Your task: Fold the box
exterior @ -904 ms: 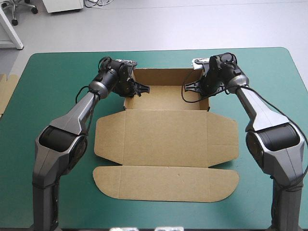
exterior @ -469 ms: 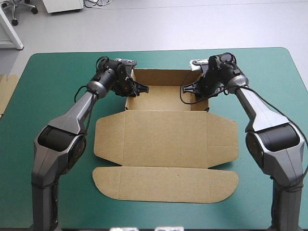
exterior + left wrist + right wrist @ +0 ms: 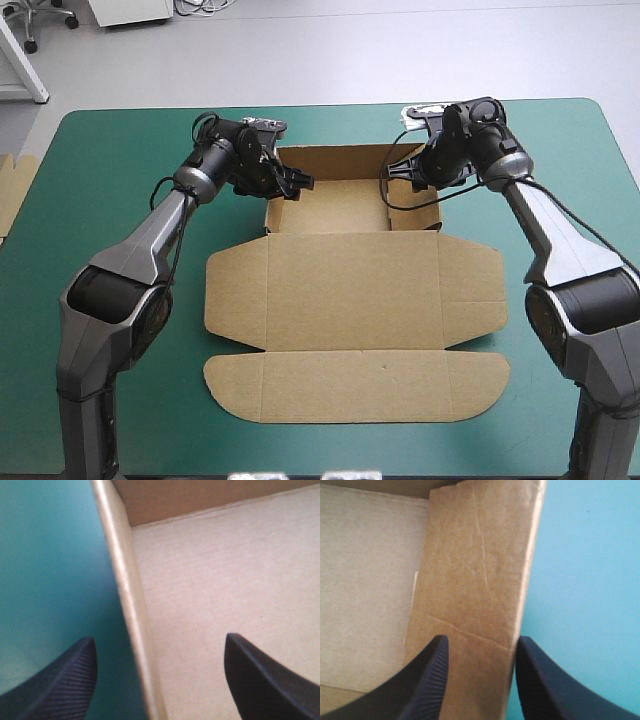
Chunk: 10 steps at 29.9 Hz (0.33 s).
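Note:
The brown box (image 3: 350,290) lies mid-table as an open tray (image 3: 335,205) at the far side, walls raised, with its lid flat toward the near edge. My left gripper (image 3: 292,182) stands open astride the tray's left wall (image 3: 125,595), one black finger (image 3: 65,680) over the teal-green cover, the other over the tray floor. My right gripper (image 3: 398,170) is open too, less widely. The right wall (image 3: 475,570) rises between its fingers (image 3: 432,680), and I see no grip on it. In the wrist views the left gripper (image 3: 159,637) and the right gripper (image 3: 482,638) hold nothing.
The lid's rounded front flap (image 3: 350,385) reaches close to the table's near edge. An edge of more brown board (image 3: 12,190) shows at the table's left edge. Teal-green cover (image 3: 120,160) lies bare to both sides of the box.
Both grippers were shut on the tray's side walls earlier and have since opened and let go. The box has shifted slightly to the right.

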{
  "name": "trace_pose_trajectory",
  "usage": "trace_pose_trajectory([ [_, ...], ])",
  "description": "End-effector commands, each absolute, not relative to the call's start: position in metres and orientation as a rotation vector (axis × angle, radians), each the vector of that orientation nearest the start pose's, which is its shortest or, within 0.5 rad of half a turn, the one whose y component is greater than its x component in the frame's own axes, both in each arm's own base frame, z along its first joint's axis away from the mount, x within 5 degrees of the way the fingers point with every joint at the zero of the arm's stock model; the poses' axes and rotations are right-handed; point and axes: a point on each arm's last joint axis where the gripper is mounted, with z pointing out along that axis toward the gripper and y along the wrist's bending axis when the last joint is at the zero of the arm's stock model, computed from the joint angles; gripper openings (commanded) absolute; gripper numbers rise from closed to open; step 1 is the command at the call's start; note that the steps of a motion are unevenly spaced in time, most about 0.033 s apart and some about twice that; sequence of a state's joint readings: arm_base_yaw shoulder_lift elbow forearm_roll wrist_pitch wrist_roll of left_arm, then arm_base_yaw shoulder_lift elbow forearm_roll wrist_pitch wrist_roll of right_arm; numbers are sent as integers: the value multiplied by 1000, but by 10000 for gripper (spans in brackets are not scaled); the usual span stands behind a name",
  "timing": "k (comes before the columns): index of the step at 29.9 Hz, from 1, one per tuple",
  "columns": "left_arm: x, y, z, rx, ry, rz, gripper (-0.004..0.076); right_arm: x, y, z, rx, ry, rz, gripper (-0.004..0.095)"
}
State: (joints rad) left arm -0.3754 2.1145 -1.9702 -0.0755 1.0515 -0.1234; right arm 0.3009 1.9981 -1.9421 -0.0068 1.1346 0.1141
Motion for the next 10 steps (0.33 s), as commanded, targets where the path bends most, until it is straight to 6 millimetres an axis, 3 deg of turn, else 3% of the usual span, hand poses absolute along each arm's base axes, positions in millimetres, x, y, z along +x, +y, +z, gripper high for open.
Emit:
trace_pose_trajectory([
  [1,420,-175,335,298,2504,-315,518,405,123,369,-234,2494,130,411],
  [4,413,-172,348,297,2474,-320,517,400,121,378,-233,2473,130,410],
  [10,398,-176,356,348,2484,-278,516,385,117,390,-239,2423,140,395],
])
